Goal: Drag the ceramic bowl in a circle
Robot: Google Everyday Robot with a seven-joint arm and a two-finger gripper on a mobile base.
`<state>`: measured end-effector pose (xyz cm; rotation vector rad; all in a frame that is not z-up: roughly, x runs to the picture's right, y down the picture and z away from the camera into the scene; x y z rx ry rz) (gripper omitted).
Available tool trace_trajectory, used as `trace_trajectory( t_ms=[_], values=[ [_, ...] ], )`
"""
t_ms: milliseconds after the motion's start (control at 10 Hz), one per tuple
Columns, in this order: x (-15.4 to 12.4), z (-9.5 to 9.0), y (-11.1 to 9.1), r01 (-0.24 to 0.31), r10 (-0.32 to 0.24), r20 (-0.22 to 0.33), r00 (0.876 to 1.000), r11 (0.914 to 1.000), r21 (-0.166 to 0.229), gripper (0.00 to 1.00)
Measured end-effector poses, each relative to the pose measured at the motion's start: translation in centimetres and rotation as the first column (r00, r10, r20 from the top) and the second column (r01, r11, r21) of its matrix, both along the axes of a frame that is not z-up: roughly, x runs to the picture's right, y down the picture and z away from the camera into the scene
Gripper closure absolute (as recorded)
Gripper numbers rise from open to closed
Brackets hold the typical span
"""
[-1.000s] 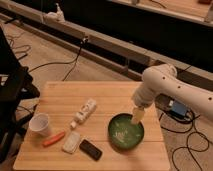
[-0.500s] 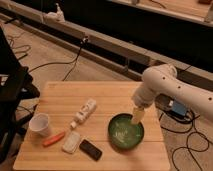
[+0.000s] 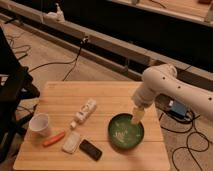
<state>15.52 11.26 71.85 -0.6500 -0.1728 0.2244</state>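
The ceramic bowl (image 3: 125, 133), green, glossy and shallow with pale marks inside, sits on the wooden table (image 3: 112, 95) near its front right corner. My white arm comes in from the right and bends down over it. The pale gripper (image 3: 137, 116) points downward at the bowl's far right rim. Whether it touches the bowl I cannot make out.
A white bottle (image 3: 85, 111) lies left of the bowl. Further left are a white paper cup (image 3: 39, 124), an orange stick-like item (image 3: 54, 138) and a white packet (image 3: 71, 142); a black flat object (image 3: 91, 149) is in front of the bottle. A black chair (image 3: 12, 85) stands at the table's left; cables cross the floor.
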Motion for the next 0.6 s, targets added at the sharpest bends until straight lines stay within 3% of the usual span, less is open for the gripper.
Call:
trace_trajectory(
  t_ms=[600],
  values=[
    [-0.9, 0.6, 3.4, 0.023, -0.021, 0.026, 0.999, 0.9972, -0.071, 0.20]
  ],
)
